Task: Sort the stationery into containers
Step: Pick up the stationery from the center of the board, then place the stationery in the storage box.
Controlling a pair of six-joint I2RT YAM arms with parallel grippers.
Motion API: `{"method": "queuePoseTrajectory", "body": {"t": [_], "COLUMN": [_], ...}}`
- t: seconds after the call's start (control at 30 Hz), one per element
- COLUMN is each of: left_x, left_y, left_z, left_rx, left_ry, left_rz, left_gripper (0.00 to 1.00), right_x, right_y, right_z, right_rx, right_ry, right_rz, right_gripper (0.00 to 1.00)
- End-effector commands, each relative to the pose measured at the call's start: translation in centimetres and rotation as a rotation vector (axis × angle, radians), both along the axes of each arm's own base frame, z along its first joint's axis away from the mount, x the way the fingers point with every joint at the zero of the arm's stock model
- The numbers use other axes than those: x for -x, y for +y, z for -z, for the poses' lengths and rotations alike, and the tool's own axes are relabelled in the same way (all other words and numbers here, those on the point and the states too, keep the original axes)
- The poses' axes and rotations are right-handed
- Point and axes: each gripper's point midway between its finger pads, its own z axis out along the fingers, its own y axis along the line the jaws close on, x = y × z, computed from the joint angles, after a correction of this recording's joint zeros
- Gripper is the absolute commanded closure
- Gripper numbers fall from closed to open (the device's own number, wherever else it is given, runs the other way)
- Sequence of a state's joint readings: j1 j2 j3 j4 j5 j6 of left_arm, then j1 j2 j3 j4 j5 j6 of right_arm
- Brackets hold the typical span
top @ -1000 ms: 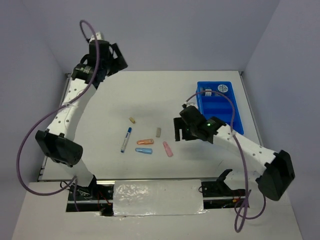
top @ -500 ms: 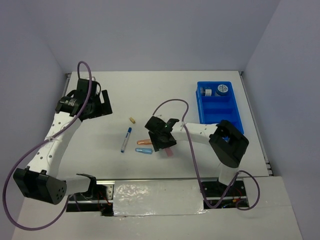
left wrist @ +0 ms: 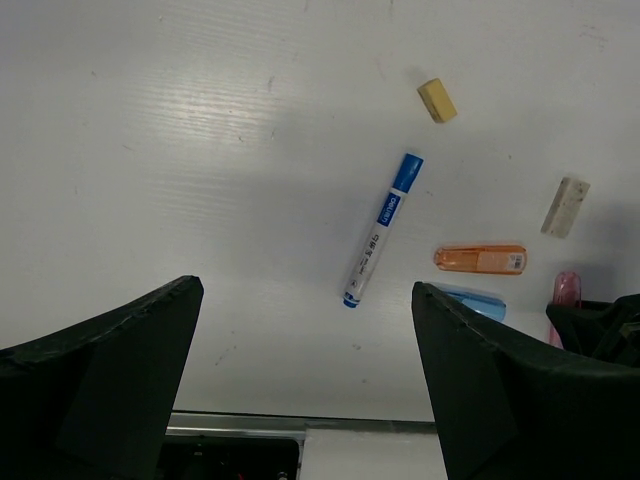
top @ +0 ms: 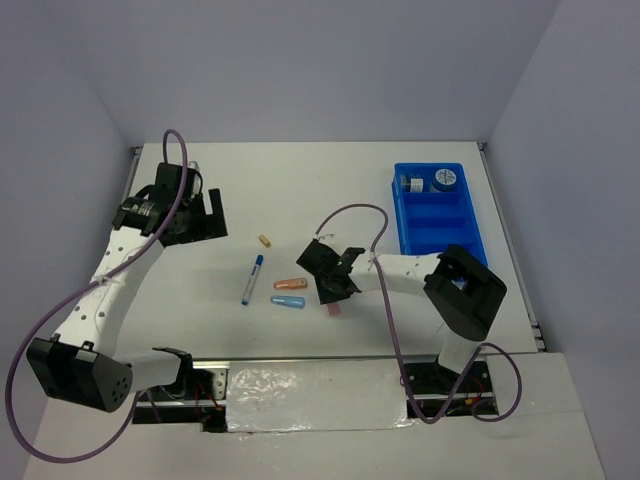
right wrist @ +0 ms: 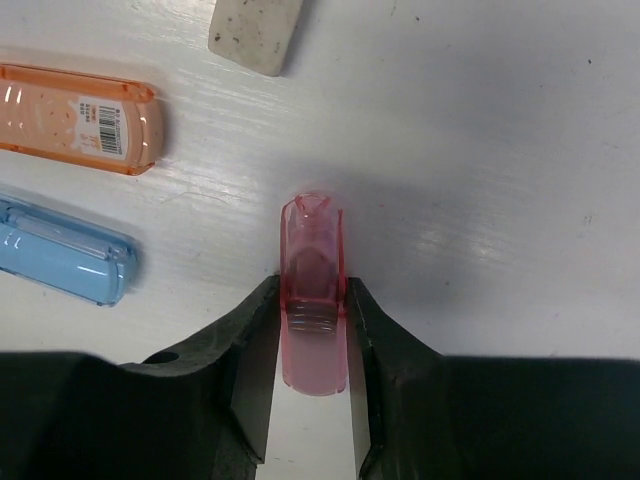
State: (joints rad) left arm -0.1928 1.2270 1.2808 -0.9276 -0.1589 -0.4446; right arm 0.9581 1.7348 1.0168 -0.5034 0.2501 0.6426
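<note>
The pink capsule (right wrist: 313,290), lying flat on the worktop (right wrist: 500,150) near the orange capsule (right wrist: 80,118), is judged light, rigid and slick, best taken across its narrow sides. It is pinched there between the right fingers (right wrist: 258,330), set narrow against both sides. The left fingers (left wrist: 100,370) are spread wide, holding nothing.
</note>
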Motion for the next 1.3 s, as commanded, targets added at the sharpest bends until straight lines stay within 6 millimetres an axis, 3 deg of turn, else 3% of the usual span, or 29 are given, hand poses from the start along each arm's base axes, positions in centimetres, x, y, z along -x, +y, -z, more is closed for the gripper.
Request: {"method": "queuePoseTrajectory", "body": {"t": [0.0, 0.1, 0.13, 0.23, 0.33, 0.37, 0.4, 0.43, 0.47, 0.53, 0.63, 0.7, 0.73, 0.77, 0.97, 1.07, 1.1, 1.13, 1.17, 1.27], "left_x": [-0.6, -0.7, -0.7, -0.8, -0.7, -0.5, -0.4, -0.1, 0.1, 0.5, 0.8, 0.9, 1.0, 1.1, 1.5, 2.0, 2.1, 2.2, 2.3, 2.3], "left_y": [-0.5, -0.5, -0.5, -0.6, -1.2, -1.3, -1.4, -1.4, -1.4, -1.4, -1.6, -1.8, -1.8, -1.8, -1.4, -1.1, -1.1, -1.1, -1.0, -0.9], "left_z": [-1.3, -1.6, -1.5, -1.6, -1.6, -1.4, -1.3, -1.0, -0.8, -0.8, -0.8, -0.7, -0.6, -0.5, -0.6, 0.0, 0.1, 0.3, 0.4, 0.5], "left_rx": [0.02, 0.019, 0.019, 0.025, 0.049, 0.054, 0.06, 0.057, 0.057, 0.058, 0.07, 0.078, 0.079, 0.076, 0.048, 0.036, 0.037, 0.035, 0.034, 0.025], "left_ry": [-0.035, -0.038, -0.037, -0.042, -0.045, -0.038, -0.032, -0.019, -0.014, -0.004, -0.005, -0.003, 0.0, 0.009, -0.003, 0.023, 0.029, 0.035, 0.038, 0.043], "left_rz": [0.034, 0.033, 0.033, 0.036, 0.061, 0.066, 0.072, 0.075, 0.077, 0.083, 0.092, 0.103, 0.107, 0.107, 0.13, 0.126, 0.126, 0.125, 0.124, 0.122], "left_gripper": [0.01, 0.01, 0.01, 0.01, 0.01, 0.01, 0.01, 0.01, 0.01, 0.01, 0.01, 0.01, 0.01, 0.01, 0.01, 0.01, 0.01, 0.01, 0.01, 0.01], "right_x": [2.0, 0.4, -1.0, -4.4, -9.1, -11.4, -12.7, -13.9, -15.5, -17.6, -20.4, -22.1, -22.6, -23.3, -25.1, -25.6, -25.7, -25.7, -25.7, -26.0], "right_y": [-0.9, 1.0, 1.2, -0.4, -6.0, -9.3, -11.0, -12.8, -16.2, -19.0, -23.0, -24.4, -24.7, -25.1, -27.8, -28.1, -28.0, -29.4, -29.5, -29.8], "right_z": [1.8, -3.0, -4.8, -10.0, -12.9, -13.6, -14.1, -14.3, -13.8, -14.6, -13.4, -13.7, -12.6, -13.2, -11.0, -10.0, -9.7, -9.4, -9.3, -9.3], "right_rx": [0.018, -0.122, -0.16, -0.212, -0.216, -0.218, -0.219, -0.202, -0.164, -0.145, -0.126, -0.172, -0.166, -0.165, -0.155, -0.169, -0.175, -0.175, -0.17, -0.176], "right_ry": [0.055, -0.042, -0.075, -0.176, -0.263, -0.299, -0.319, -0.335, -0.337, -0.35, -0.322, -0.324, -0.299, -0.316, -0.283, -0.258, -0.252, -0.247, -0.246, -0.265], "right_rz": [0.015, -0.004, 0.014, 0.103, 0.309, 0.415, 0.469, 0.51, 0.599, 0.673, 0.794, 0.848, 0.863, 0.876, 0.96, 0.977, 0.976, 1.007, 1.012, 1.017], "right_gripper": [0.73, 0.74, 0.74, 0.74, 0.71, 0.71, 0.71, 0.71, 0.71, 0.71, 0.71, 0.7, 0.7, 0.7, 0.66, 0.65, 0.63, 0.61, 0.59, 0.38]}}
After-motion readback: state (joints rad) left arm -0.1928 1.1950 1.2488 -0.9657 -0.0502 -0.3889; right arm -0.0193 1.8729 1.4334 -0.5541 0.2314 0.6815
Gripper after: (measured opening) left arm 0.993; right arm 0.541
